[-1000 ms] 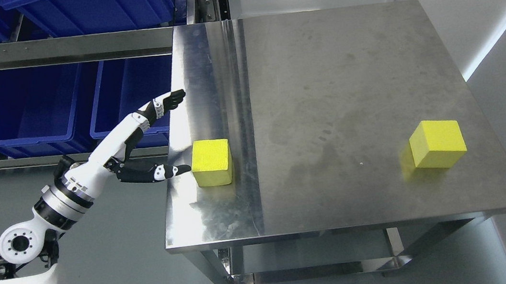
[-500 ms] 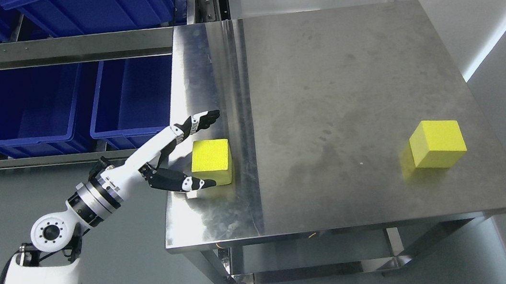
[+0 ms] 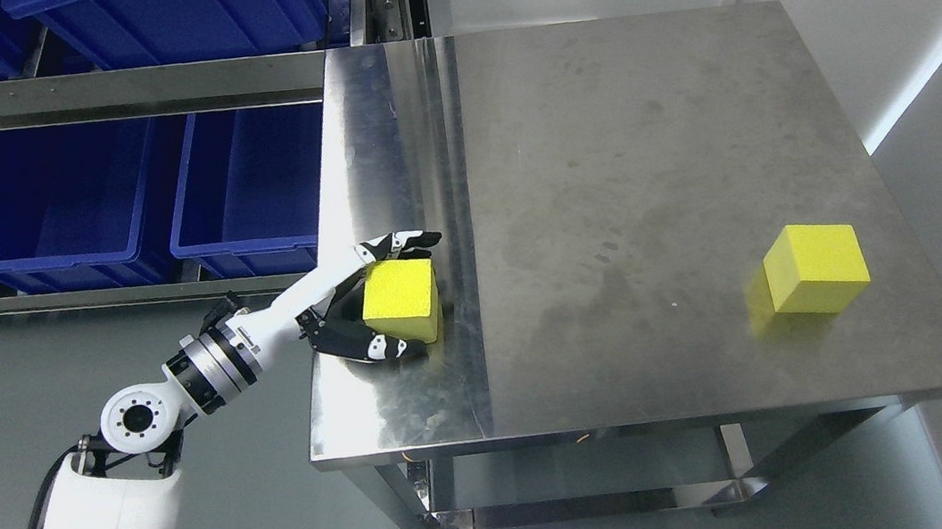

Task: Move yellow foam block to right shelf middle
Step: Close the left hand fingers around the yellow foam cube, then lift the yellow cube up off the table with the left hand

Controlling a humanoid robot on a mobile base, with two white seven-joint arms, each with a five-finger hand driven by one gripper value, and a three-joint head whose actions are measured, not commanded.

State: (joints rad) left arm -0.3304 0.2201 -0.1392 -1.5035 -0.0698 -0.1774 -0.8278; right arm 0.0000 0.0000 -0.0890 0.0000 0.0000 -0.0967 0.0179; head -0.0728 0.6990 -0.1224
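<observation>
A yellow foam block (image 3: 397,302) sits on the left strip of the steel table (image 3: 645,144), near its left edge. My left hand (image 3: 416,292) reaches in from the lower left and wraps around this block. The black fingers (image 3: 407,241) lie along its far side and the thumb (image 3: 378,346) presses its near side. The block still rests on the table. A second yellow foam block (image 3: 815,267) sits alone at the table's right. My right arm is out of view.
A metal shelf rack (image 3: 100,94) stands left of the table, holding blue plastic bins (image 3: 50,199) (image 3: 245,184) on its levels. A white wall runs behind and to the right of the table. The table's lower frame (image 3: 590,501) shows at the front.
My left arm has moved right and forward. The hand, open beside the block before, has closed around it, fingers over the far side, thumb on the near side. The block has shifted slightly right.
</observation>
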